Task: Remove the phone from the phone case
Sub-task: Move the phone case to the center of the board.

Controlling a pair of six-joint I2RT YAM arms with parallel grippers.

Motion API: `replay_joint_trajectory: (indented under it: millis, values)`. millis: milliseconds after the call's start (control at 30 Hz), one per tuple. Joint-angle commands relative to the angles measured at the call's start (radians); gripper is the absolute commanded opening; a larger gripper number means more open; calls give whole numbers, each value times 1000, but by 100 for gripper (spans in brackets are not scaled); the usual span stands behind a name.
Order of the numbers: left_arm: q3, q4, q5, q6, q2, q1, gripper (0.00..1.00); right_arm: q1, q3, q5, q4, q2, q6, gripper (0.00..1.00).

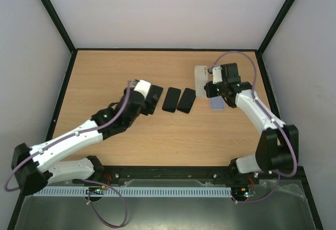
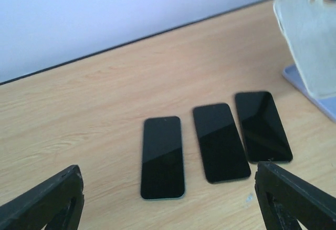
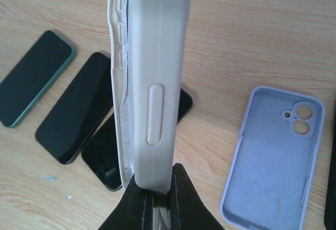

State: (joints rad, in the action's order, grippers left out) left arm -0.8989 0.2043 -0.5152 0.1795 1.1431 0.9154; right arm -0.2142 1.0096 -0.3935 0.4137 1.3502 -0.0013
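Three phones [image 2: 220, 142], bare and dark-faced, lie flat on the table [image 1: 105, 72] in a close row, not touching.

One lavender case [image 3: 273, 156], empty and inside up, lies just right of the row.

One white case [image 3: 152, 83] is held upright on edge near the row's right end, clamped at its lower end by the right hand [image 3: 156, 201]. It is seen edge-on there, but no phone shows inside. From above it looks pale and hollow.

Left hand [image 2: 167, 180]: fingers wide apart, holding nothing, raised over the near end of the left phone.

Progress, as judged: removal looks done or nearly so. What is left is to set the white case down.

Clearance: the table's right edge [image 1: 262, 62] is some way from the right hand. Bare wood lies open behind and in front of the row.
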Motion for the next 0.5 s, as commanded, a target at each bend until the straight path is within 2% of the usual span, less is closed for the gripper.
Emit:
replay_joint_trajectory:
  millis: [0, 133, 233, 467]
  values:
    - [24, 93, 66, 36, -97, -77, 88, 11, 139, -4, 186, 169, -88, 2]
    - [82, 73, 72, 42, -152, -104, 88, 18, 203, 38, 234, 294, -101, 2]
    - [62, 98, 80, 59, -164, -104, 88, 35, 269, 72, 269, 382, -111, 2]
    - [85, 83, 85, 47, -244, -104, 88, 144, 442, 125, 397, 564, -159, 2]
